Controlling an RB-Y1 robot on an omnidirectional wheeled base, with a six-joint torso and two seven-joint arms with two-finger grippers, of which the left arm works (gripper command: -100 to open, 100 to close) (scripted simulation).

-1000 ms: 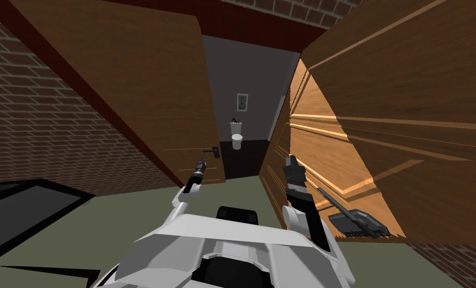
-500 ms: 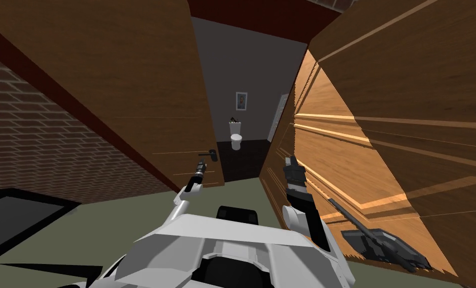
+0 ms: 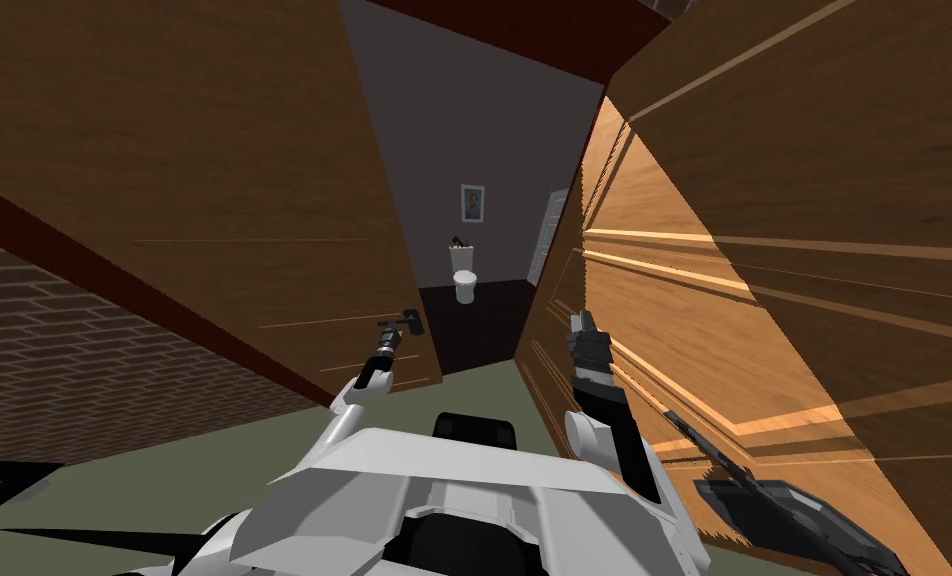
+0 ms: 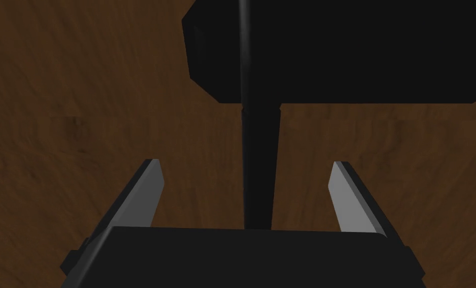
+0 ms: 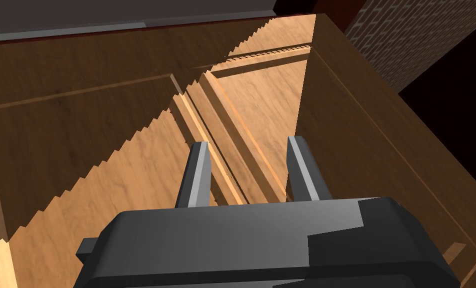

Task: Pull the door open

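The left end effector is sitting right at the door handle. Its fingers are standing wide apart, one on each side of the thin black lever, touching neither side and gripping nothing. The lever is running straight out from between the jaws toward a broader black block, where it meets the wood. Its long axis is therefore lying along the gap between the fingers, not across it. Squeezing shut should pinch the bar by its flanks.

In the head view the handle is lying roughly level across the brown door. Its block end is sitting near the door's free edge and its free end is pointing away from that edge, toward my left arm. The left arm is by far the nearer one. My judgement is that the grasp is lined up but not yet made, and that the pull will then have to come back toward my chest, swinging the free edge outward.

The right end effector is hanging off to my right. Its fingers are parted more narrowly with nothing between them, and it is facing a lighter panelled wooden surface, well apart from the handle.

Farther off, the door is already standing ajar, and a white toilet is showing through the gap against a grey wall.
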